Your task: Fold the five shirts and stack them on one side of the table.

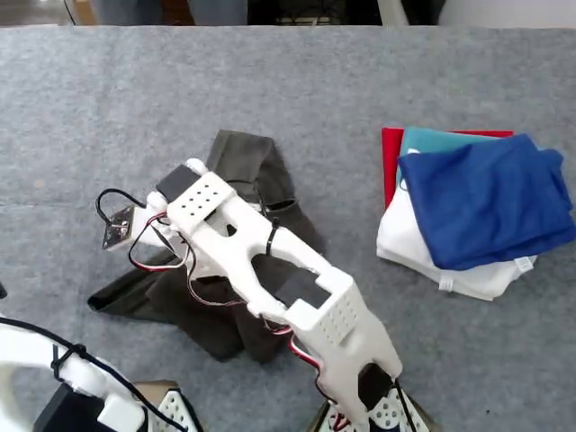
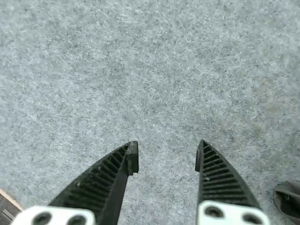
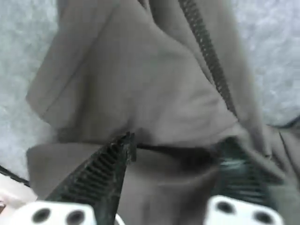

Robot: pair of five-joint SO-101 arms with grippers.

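Note:
A dark grey shirt (image 1: 238, 162) lies crumpled on the grey mat left of centre. The right arm (image 1: 270, 256) stretches over it from the near edge. In the right wrist view my right gripper (image 3: 176, 154) is open and pressed down into the dark grey shirt (image 3: 140, 93), with folds of cloth between and over its fingers. At the right lies a stack of folded shirts, a blue one (image 1: 490, 198) on top of white (image 1: 414, 238), teal (image 1: 432, 139) and red (image 1: 391, 157). My left gripper (image 2: 166, 159) hangs open over bare mat, holding nothing.
The left arm (image 1: 54, 369) sits at the near left corner. A corner of dark cloth (image 2: 287, 202) shows at the edge of the left wrist view. Loose cables and a small board (image 1: 117, 227) hang beside the right arm. Bare mat (image 1: 270, 72) covers the far side.

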